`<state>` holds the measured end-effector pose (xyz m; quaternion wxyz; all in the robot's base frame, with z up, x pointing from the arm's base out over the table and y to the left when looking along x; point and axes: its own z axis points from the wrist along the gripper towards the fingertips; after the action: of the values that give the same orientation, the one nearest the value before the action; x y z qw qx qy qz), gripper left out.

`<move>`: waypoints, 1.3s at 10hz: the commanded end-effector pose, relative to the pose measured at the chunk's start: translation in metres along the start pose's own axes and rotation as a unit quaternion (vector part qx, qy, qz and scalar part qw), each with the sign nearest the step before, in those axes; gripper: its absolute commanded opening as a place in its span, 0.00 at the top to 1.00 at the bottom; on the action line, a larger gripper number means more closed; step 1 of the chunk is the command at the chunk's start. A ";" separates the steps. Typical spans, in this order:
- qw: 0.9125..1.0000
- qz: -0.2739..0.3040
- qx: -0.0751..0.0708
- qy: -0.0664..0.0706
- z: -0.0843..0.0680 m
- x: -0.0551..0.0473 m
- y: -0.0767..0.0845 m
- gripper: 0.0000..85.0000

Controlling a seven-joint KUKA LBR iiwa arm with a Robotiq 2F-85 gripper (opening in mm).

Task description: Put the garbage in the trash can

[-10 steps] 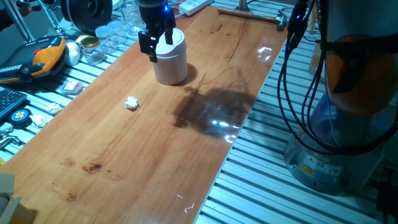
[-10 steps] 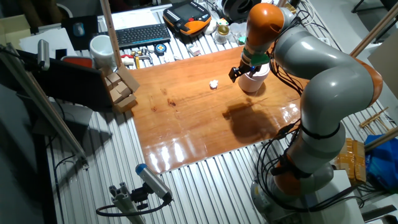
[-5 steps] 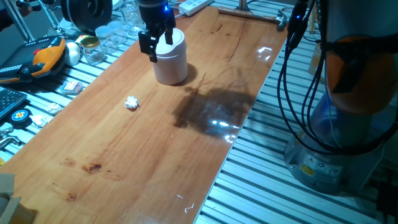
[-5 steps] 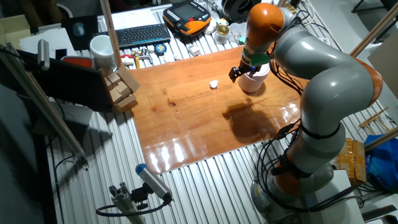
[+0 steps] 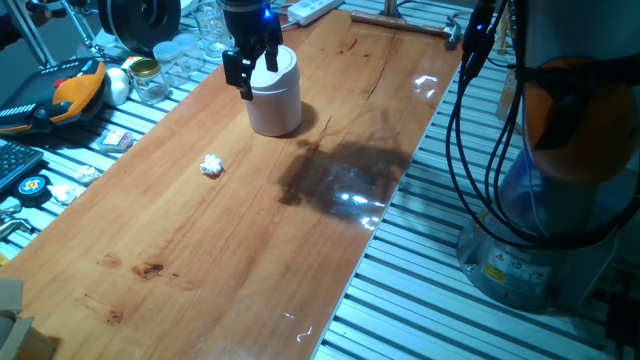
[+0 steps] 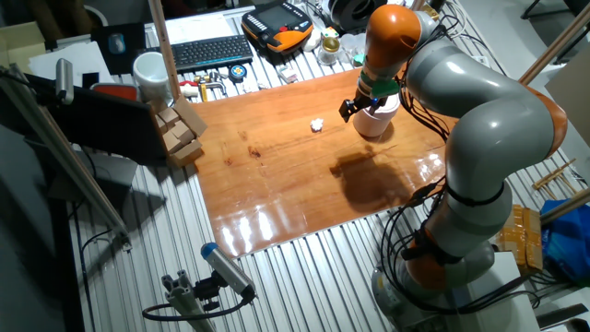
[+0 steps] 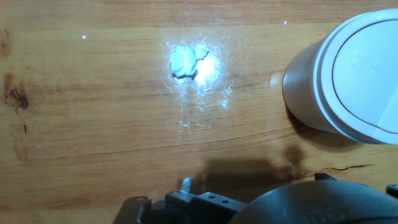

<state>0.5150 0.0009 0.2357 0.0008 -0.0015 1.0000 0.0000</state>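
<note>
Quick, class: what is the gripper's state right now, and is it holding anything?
Gripper: open, holding nothing; wad lies on the table, apart from it.

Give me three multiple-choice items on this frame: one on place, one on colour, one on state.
1. Where is the wad?
A. on the bare wood apart from the bin
B. inside the bin
C. between the fingers

2. What colour is the bin?
A. white
B. black
C. green

3. What does the gripper hold?
A. the wad
B. nothing
C. a jar

Answers: 1 A, the wad lies alone on the table. 2 A, body and lid are white. 3 B, its fingers hang beside the bin with nothing between them.
</note>
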 end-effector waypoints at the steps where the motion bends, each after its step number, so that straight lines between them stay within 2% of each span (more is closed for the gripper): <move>1: 0.999 -0.024 0.004 0.024 0.000 0.000 0.000 1.00; 7: 0.999 -0.023 0.006 0.022 0.000 -0.006 0.003 1.00; 10: 1.000 -0.022 0.007 0.013 0.012 -0.014 0.007 1.00; 13: 1.000 -0.019 0.010 0.011 0.025 -0.023 0.016 1.00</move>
<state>0.5377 0.0168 0.2102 -0.0102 -0.0202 0.9997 -0.0099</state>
